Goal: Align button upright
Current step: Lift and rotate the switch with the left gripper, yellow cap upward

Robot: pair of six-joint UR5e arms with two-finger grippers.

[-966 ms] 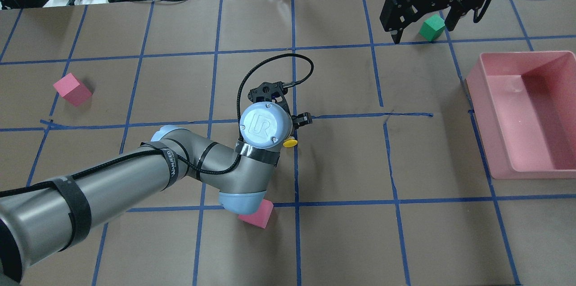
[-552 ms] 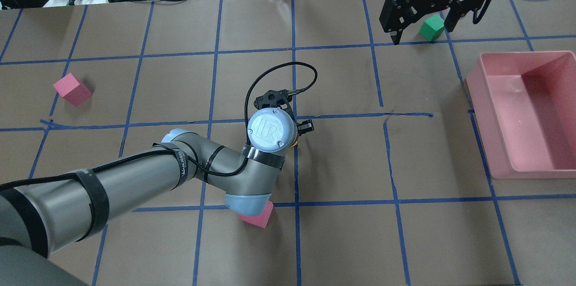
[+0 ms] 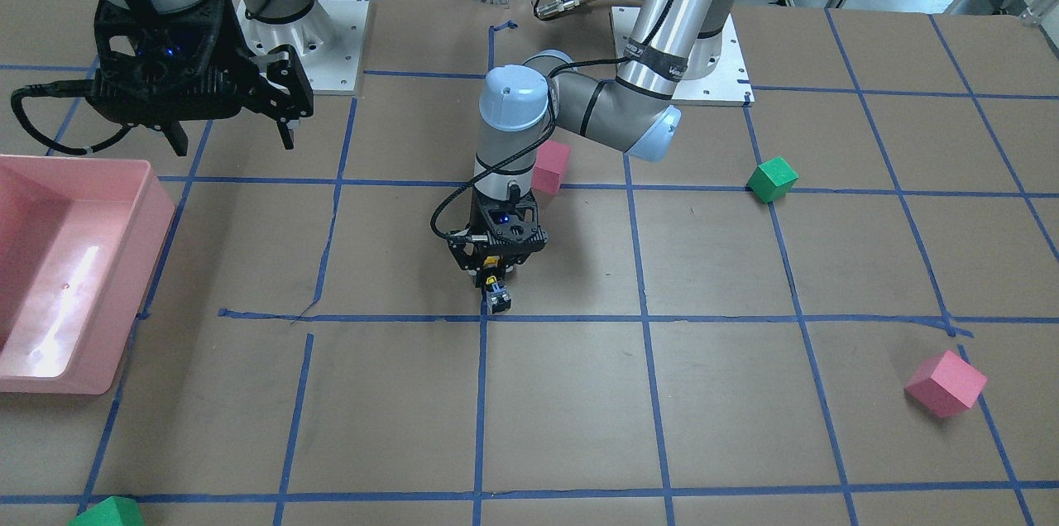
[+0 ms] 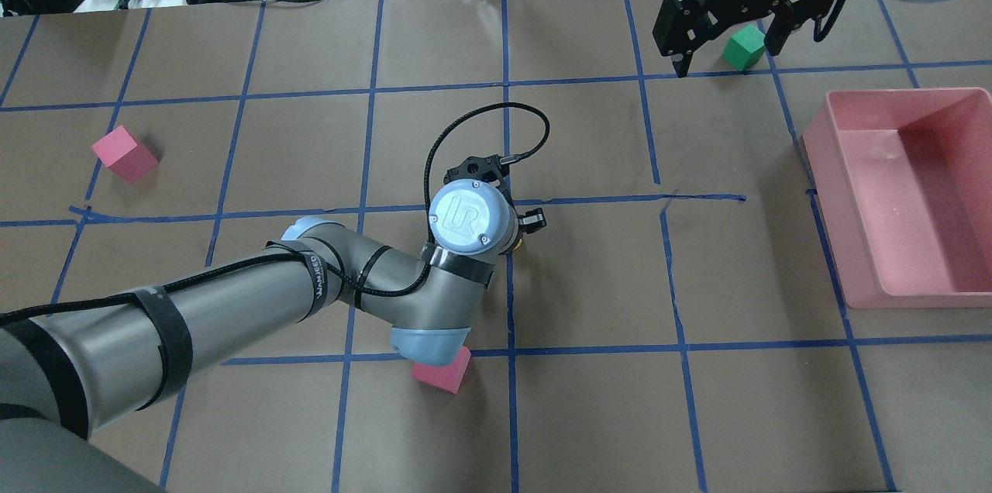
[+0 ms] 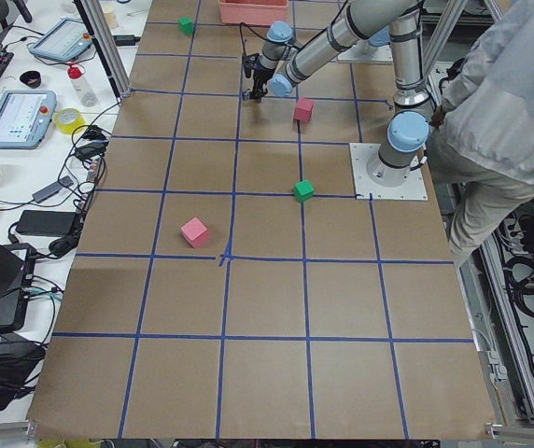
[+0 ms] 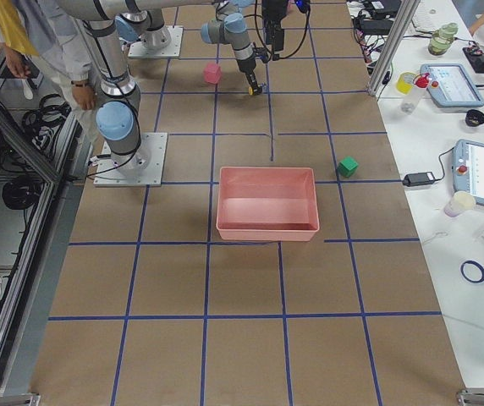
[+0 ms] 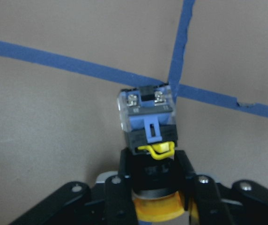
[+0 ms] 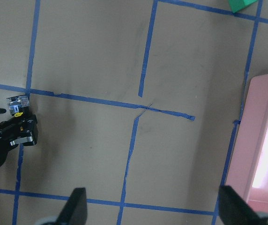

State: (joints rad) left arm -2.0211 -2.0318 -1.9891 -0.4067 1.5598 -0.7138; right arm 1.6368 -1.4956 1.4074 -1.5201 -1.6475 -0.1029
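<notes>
The button sits in the left gripper, pink cube nearby.

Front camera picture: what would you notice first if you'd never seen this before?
Probably the left gripper in the middle of the table. It pinches the small button, yellow cap facing sideways, right by a crossing of blue tape lines. After that, the big pink bin at that view's left edge, with the open right gripper hanging above the table near it.
</notes>
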